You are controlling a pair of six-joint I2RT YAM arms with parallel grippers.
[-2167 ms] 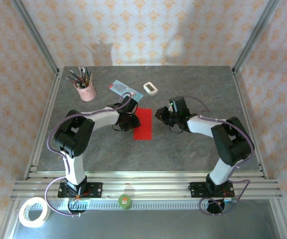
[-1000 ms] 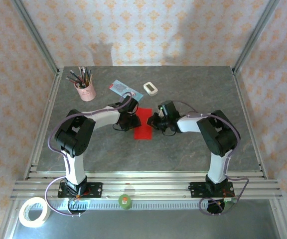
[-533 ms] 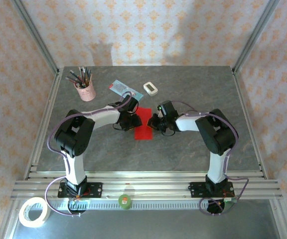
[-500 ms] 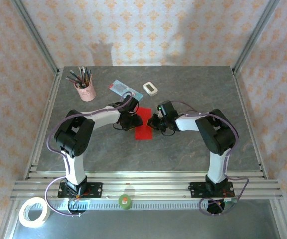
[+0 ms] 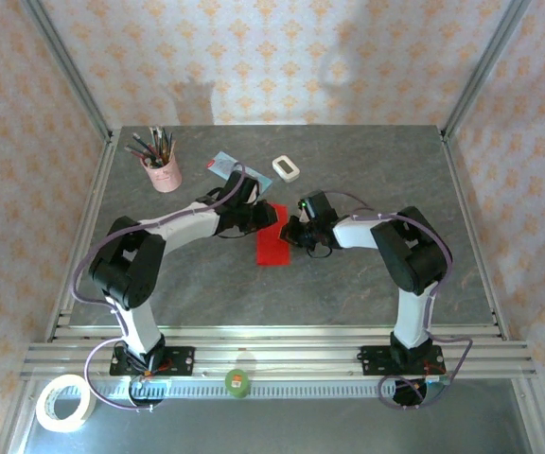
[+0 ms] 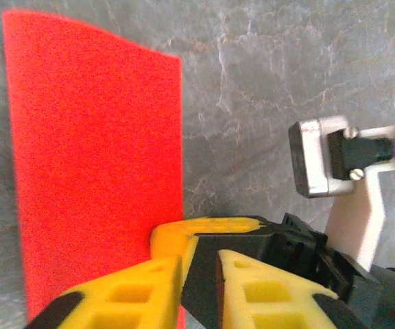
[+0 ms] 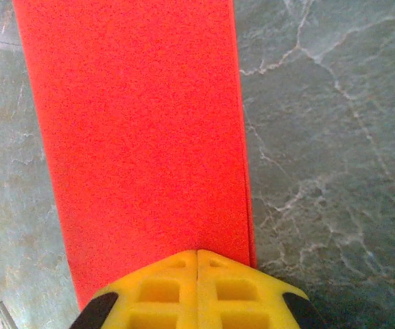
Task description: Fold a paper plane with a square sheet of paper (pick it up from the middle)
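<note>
The square sheet of paper (image 5: 272, 248) is bright red and folded into a long rectangle on the grey table. It fills the left of the left wrist view (image 6: 94, 157), where its far edge bows. My left gripper (image 5: 265, 218) hangs over its far left part. The yellow fingers (image 6: 115, 301) stand a narrow gap apart (image 6: 199, 264), one over the paper's edge; nothing shows clearly between them. My right gripper (image 5: 290, 234) is shut, its joined tips (image 7: 197, 253) resting on the paper's right edge (image 7: 142, 123). That gripper's yellow finger (image 6: 204, 226) lies just ahead of my left jaws.
A pink cup of pens (image 5: 162, 170) stands at the back left, a light blue card (image 5: 223, 163) beside it and a small white block (image 5: 286, 168) behind the paper. A tape roll (image 5: 64, 402) and a small green item (image 5: 237, 382) lie off the table's front.
My left gripper has shifted back and to the right over the paper's far end, and its jaws have narrowed. The right gripper came in to the paper's right edge and now stays there.
</note>
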